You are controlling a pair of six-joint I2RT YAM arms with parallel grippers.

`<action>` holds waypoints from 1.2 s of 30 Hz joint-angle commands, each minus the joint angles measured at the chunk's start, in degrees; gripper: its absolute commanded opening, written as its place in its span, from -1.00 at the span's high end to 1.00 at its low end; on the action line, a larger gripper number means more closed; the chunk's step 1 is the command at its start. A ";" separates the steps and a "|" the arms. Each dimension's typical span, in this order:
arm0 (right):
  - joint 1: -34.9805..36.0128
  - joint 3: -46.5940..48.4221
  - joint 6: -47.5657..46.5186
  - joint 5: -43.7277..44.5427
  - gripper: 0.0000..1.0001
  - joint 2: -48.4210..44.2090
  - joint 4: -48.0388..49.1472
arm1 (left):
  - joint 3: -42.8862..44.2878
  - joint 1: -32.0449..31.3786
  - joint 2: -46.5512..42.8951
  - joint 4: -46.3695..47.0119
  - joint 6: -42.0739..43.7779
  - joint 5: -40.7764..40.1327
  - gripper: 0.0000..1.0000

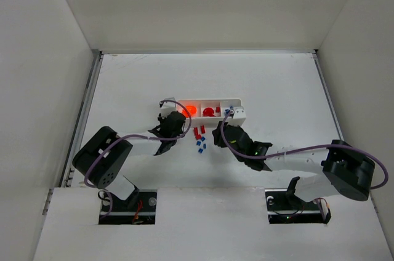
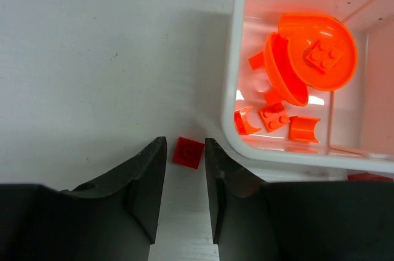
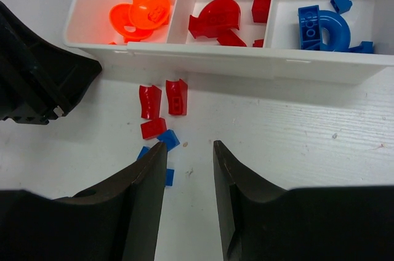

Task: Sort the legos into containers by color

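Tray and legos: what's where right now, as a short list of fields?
tray: white, three compartments in a row
contents: orange legos, red legos, blue legos, one color per compartment
loose legos: red and blue, beside tray
left gripper: open, straddling red brick by orange compartment
right gripper: open, empty, near loose legos

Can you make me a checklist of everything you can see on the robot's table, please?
Surface: white table.
Job's things: white tray holds orange pieces in one end compartment, red pieces in the middle, blue pieces in the other end. Loose legos, red and blue, lie on the table in front of it.
Clutter: nothing seen.
Hands: left hand open, a small red brick between its tips. Right hand open and empty, near the loose legos.
Cables: purple cable along each arm.
Surroundings: plain white walls.
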 commanded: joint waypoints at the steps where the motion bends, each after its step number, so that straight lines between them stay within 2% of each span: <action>1: 0.65 1.90 -0.20 1.66 0.16 0.62 3.16 | 1.71 -0.36 2.14 -2.19 0.80 0.42 0.51; 8: 1.97 1.81 0.24 2.19 0.14 3.25 2.89 | -0.22 -3.35 -1.88 -4.47 0.27 0.43 0.73; 16: 7.24 3.56 0.16 1.75 0.00 9.31 3.68 | -4.70 -6.96 -17.70 -10.36 -3.85 0.77 0.76; 21: 8.74 5.14 -0.37 1.66 -0.11 12.48 4.30 | -4.97 -7.05 -21.67 -11.69 -5.53 3.23 0.75; 31: 6.98 6.91 0.59 0.43 0.32 17.75 4.47 | -4.36 -8.36 -25.45 -12.30 -6.93 3.76 0.74; 36: 6.98 6.29 1.74 0.95 0.56 17.59 4.47 | -2.08 -8.80 -26.60 -13.09 -7.46 5.26 0.74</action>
